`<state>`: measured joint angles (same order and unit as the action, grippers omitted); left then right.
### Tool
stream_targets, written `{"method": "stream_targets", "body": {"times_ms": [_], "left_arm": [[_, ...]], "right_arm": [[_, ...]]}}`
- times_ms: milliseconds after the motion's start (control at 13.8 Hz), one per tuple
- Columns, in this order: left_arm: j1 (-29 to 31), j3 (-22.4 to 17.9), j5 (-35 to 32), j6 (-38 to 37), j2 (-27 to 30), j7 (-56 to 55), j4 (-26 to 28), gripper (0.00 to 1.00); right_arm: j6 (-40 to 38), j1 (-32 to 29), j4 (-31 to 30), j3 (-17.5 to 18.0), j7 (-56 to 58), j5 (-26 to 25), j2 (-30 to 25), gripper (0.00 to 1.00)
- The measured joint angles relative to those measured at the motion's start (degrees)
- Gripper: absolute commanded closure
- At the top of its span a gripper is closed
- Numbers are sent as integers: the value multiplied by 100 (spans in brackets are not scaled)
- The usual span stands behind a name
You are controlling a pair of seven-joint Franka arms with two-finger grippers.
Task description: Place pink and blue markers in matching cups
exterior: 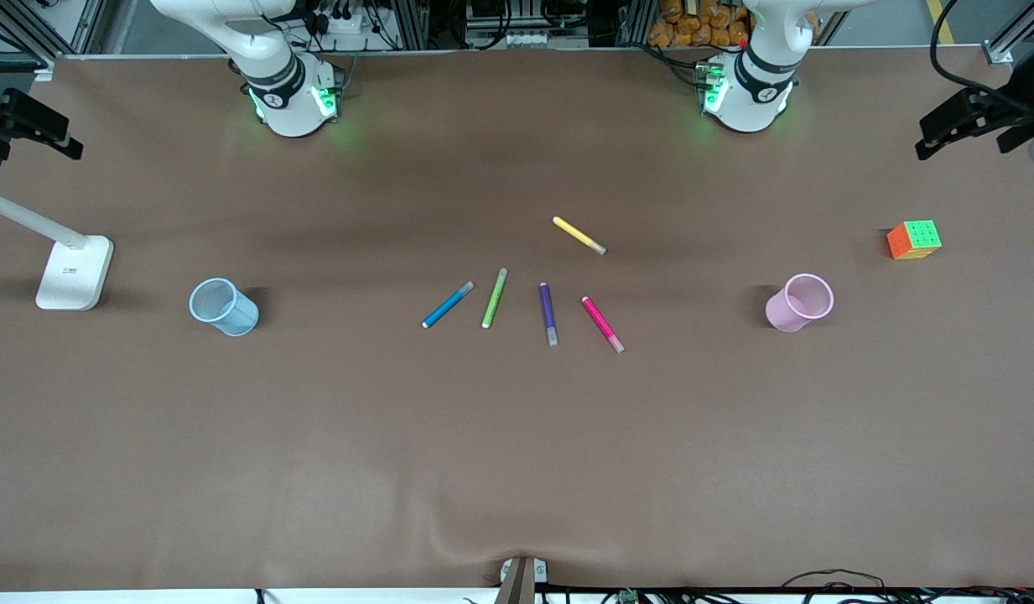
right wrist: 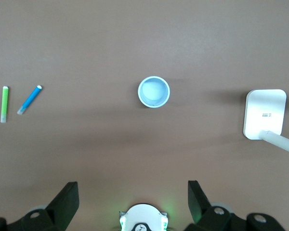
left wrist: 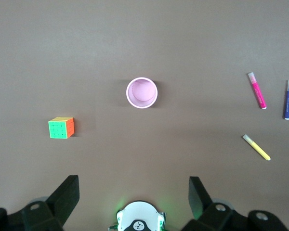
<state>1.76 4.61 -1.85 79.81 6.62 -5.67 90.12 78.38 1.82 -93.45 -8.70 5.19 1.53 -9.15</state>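
Observation:
The blue marker [exterior: 448, 304] and the pink marker [exterior: 602, 324] lie flat in a fan of pens mid-table. The pale blue cup [exterior: 223, 307] stands upright toward the right arm's end, and the pale pink cup [exterior: 800, 302] toward the left arm's end. Both cups are empty. My left gripper [left wrist: 134, 190] hangs open high over its own base, with the pink cup [left wrist: 141, 93] and pink marker [left wrist: 256, 90] in its view. My right gripper [right wrist: 133, 195] hangs open high over its base, seeing the blue cup [right wrist: 153, 91] and blue marker [right wrist: 29, 99]. Both grippers show in the front view.
A green marker [exterior: 494, 298] and a purple marker [exterior: 548, 313] lie between the blue and pink ones. A yellow marker [exterior: 579, 235] lies farther from the front camera. A colour cube [exterior: 913, 240] sits near the pink cup. A white lamp base [exterior: 75, 273] stands beside the blue cup.

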Motion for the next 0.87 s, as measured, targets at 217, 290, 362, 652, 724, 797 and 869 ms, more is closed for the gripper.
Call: {"method": "stream_targets", "body": {"times_ms": [217, 290, 362, 652, 724, 797, 869], "left_arm": [[-22, 40, 204, 0, -309, -55, 17, 0], [-24, 60, 266, 2, -424, -83, 17, 0], [-25, 92, 327, 6, -528, -117, 17, 0], [-31, 465, 368, -7, -950, -691, 46, 0], [-32, 605, 371, -9, -1079, -842, 54, 0], [-37, 755, 372, -9, -1222, -997, 60, 0], [-44, 886, 373, -10, -1379, -1132, 64, 0]], "right_arm": [[35, -1, -50, -44, 78, 0, -16, 0], [59, -2, -41, 19, 107, -1, -16, 0], [65, -8, -21, 155, 111, -26, -17, 0], [32, -135, -4, 580, 70, -87, -24, 0], [33, -159, -3, 579, 70, -87, -24, 0], [35, -186, -1, 579, 71, -87, -25, 0], [34, -209, 0, 579, 72, -87, -25, 0]]}}
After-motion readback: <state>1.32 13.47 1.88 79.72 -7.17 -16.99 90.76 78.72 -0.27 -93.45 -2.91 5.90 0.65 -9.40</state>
